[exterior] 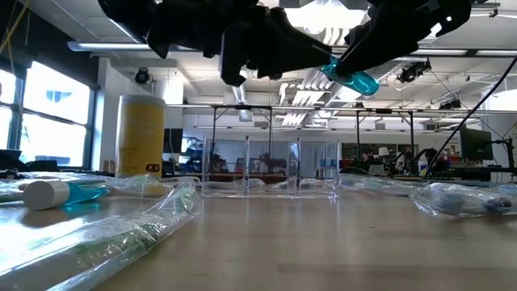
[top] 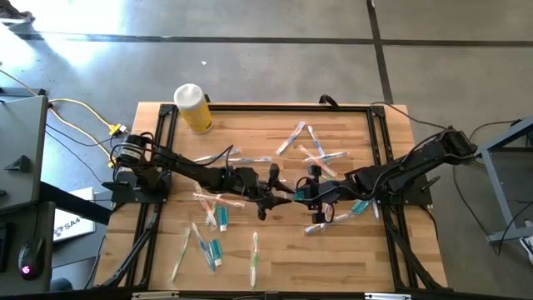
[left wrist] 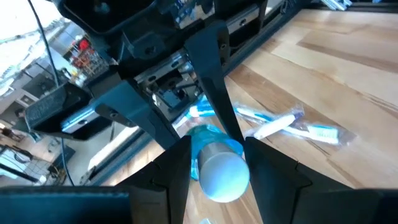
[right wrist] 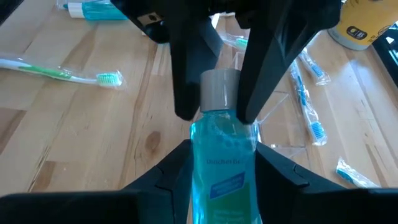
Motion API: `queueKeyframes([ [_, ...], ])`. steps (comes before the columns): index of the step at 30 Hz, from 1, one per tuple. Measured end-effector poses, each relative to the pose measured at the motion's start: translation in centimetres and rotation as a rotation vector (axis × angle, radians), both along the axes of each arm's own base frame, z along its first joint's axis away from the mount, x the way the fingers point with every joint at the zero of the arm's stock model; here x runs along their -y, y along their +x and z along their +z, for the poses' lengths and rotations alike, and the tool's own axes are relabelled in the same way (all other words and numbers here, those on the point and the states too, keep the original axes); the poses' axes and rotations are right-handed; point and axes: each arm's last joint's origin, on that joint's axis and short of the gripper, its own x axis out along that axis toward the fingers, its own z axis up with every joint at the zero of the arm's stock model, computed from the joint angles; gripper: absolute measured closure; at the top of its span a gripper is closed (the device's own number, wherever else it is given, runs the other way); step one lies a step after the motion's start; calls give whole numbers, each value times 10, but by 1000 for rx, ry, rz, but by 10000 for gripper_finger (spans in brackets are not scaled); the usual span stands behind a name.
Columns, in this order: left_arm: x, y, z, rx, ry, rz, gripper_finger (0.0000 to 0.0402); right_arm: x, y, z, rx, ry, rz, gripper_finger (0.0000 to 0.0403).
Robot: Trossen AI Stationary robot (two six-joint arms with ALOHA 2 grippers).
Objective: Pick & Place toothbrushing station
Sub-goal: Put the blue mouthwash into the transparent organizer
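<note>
Right now both grippers meet above the middle of the table [top: 166, 117], well off its surface. The right gripper [right wrist: 219, 140] has its jaws partly open and closed on the teal body of a small tube [right wrist: 222, 168]. The left gripper [left wrist: 217, 152] has its jaws partly open around the tube's white cap end. The clear container [exterior: 271, 166] stands on the wood below them, at the table's middle. Wrapped toothbrushes [top: 254, 258] and other tubes [top: 215, 248] lie scattered around it. A yellow bottle [top: 193, 108] stands near the far left corner.
</note>
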Motion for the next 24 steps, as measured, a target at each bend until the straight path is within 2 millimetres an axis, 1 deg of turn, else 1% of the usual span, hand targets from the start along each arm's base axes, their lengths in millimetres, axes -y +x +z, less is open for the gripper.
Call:
queueKeyframes([
  [13,0,1,-1,-27,4,16,258,0,0,0,-1,1,2,277],
  [19,-2,1,-1,-35,-6,67,259,0,0,0,-1,-1,0,274],
  [21,-2,0,-2,-39,-6,68,265,0,0,0,-1,-1,-1,276],
  [24,-2,0,-2,-40,-4,75,291,0,0,0,-1,2,-8,275],
])
